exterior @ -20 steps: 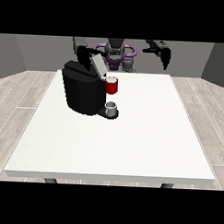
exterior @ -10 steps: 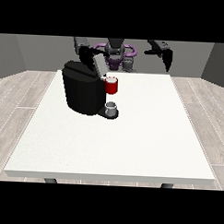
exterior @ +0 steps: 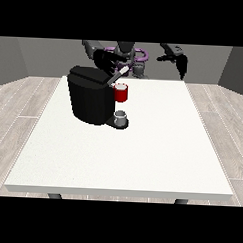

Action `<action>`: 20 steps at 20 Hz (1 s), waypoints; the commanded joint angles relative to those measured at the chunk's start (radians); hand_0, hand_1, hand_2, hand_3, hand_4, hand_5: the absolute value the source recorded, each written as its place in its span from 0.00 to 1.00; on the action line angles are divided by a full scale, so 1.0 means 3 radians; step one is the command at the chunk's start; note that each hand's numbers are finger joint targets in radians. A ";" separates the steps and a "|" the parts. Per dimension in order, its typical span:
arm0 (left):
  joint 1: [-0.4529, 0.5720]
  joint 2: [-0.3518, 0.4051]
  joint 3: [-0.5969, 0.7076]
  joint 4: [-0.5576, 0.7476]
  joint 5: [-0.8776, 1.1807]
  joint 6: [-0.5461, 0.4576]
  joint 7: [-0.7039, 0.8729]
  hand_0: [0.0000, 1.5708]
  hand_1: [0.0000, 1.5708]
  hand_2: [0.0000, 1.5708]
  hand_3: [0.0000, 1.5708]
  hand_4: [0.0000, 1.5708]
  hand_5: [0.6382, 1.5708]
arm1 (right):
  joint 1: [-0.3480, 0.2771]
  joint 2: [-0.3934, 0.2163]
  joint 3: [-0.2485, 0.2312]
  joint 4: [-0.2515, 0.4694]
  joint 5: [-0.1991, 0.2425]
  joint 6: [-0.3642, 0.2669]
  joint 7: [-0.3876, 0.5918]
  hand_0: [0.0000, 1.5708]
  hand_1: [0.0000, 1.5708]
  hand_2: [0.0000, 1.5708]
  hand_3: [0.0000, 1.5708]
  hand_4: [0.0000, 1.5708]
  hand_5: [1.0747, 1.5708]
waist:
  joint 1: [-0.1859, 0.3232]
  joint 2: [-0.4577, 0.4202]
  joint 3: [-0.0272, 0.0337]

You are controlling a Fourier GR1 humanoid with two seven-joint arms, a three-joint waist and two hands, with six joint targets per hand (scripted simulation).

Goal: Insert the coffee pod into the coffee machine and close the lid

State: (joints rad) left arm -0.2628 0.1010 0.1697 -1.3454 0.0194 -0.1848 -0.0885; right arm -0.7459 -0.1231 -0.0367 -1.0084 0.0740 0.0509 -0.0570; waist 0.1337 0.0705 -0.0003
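The black coffee machine (exterior: 91, 98) stands on the left half of the white table (exterior: 142, 149). Its lid (exterior: 117, 77) is tilted partway down over the machine's front, with a pale edge showing. The hand at the view's left (exterior: 105, 59) rests against the lid from behind and above. A red thing at the machine (exterior: 121, 93) sits just below the lid. A grey thing (exterior: 121, 116) stands on the machine's base under it. The hand at the view's right (exterior: 178, 58) hangs in the air above the table's far right edge, holding nothing, its fingers spread and pointing down.
The robot's torso (exterior: 129, 56) is behind the table's far edge. A wood-patterned floor surrounds the table, and grey walls stand behind the robot.
The lid has swung down from nearly upright to a low tilt over the machine's front, with the hand at the view's left following it. The other hand has barely moved.
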 commanded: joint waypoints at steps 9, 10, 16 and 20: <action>-0.0101 0.0139 0.0107 0.0242 0.0120 -0.0045 -0.0110 0.00 0.00 0.00 0.00 0.00 1.00 | -0.0311 0.0261 0.0144 -0.0014 0.0249 -0.0189 0.0146 0.00 0.00 0.00 0.00 0.05 1.00 | -0.0058 -0.0036 0.0000; -0.0124 0.0062 0.0009 0.0084 0.0079 0.0022 -0.0067 0.00 0.00 0.00 0.00 0.00 1.00 | -0.0359 0.0092 0.0005 0.0116 0.0143 0.0010 0.0015 0.00 0.00 0.00 0.00 0.08 1.00 | 0.0009 0.0039 0.0001; 0.0122 0.0086 0.0080 0.0183 0.0113 -0.0022 -0.0250 0.00 0.00 0.00 0.00 0.12 1.00 | 0.0254 0.0402 0.0400 -0.0232 0.0065 0.0139 -0.0343 0.00 0.00 0.00 0.00 0.16 1.00 | -0.0215 -0.0304 0.0001; 0.0383 -0.0076 -0.0050 0.0251 0.0031 0.0018 -0.0371 0.00 0.00 0.00 0.00 0.16 1.00 | 0.0725 0.0407 0.0547 -0.0466 -0.0420 0.0088 -0.0318 0.00 0.00 0.00 0.00 0.18 1.00 | -0.0349 -0.0617 0.0001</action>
State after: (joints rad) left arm -0.2153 0.0875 0.1542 -1.2953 0.0242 -0.1693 -0.1700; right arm -0.6520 -0.0152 0.0899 -1.0841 0.0327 0.0588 -0.1374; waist 0.0792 -0.0344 0.0000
